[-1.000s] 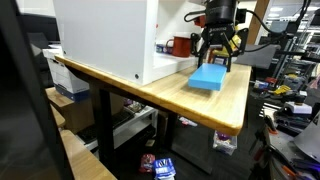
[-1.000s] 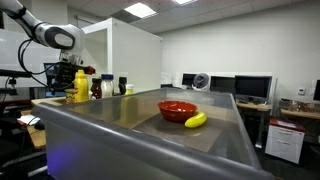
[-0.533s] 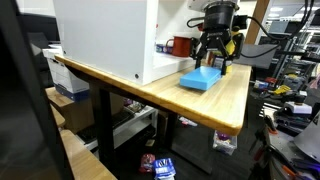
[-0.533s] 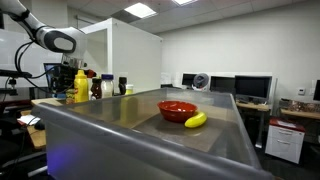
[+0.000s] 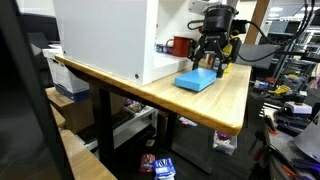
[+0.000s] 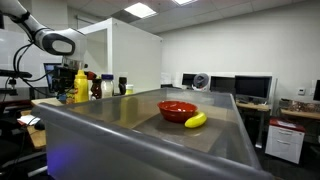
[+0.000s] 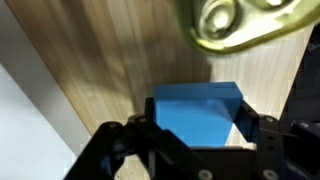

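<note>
Wrist view: the claw [image 7: 196, 135] grips a flat blue rectangular block [image 7: 200, 108] between both fingers, down at the light wooden counter [image 7: 110, 70]. In an exterior view, a large white box [image 5: 105, 35] stands near.

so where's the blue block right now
In an exterior view the blue block lies on the wooden table beside the white box, held in the gripper.

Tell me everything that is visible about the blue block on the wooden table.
The blue block is a flat rectangular slab, bright blue, matt, perhaps foam. It lies on the light wooden table, near the large white box. The pincer stands over its far end; in the wrist view its fingers clasp two opposite sides. Nothing else touches it.
</note>
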Robot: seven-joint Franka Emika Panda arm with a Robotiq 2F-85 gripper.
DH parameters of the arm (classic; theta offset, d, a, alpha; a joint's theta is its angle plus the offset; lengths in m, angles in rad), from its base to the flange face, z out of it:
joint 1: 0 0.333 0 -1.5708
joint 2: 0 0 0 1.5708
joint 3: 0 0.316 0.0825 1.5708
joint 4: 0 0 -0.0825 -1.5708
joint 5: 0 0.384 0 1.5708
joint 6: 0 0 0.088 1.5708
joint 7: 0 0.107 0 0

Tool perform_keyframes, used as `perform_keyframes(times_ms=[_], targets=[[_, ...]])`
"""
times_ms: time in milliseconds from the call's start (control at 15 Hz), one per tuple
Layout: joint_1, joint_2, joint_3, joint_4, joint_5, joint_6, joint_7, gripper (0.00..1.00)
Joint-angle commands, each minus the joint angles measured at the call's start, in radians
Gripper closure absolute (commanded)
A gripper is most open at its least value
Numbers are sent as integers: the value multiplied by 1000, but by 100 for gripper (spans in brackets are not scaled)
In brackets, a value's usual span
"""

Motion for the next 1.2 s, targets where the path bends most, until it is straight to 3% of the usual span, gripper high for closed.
perform_keyframes(times_ms=[0, 600, 667, 867, 1133], targets=[[-18, -35, 12, -42, 26, 50, 11, 48], [-15, -38, 9, -60, 41, 76, 24, 48], [-20, -48, 18, -62, 27, 78, 59, 6], [-11, -120, 56, -68, -15, 92, 172, 0], [7, -232, 119, -54, -51, 103, 353, 0]])
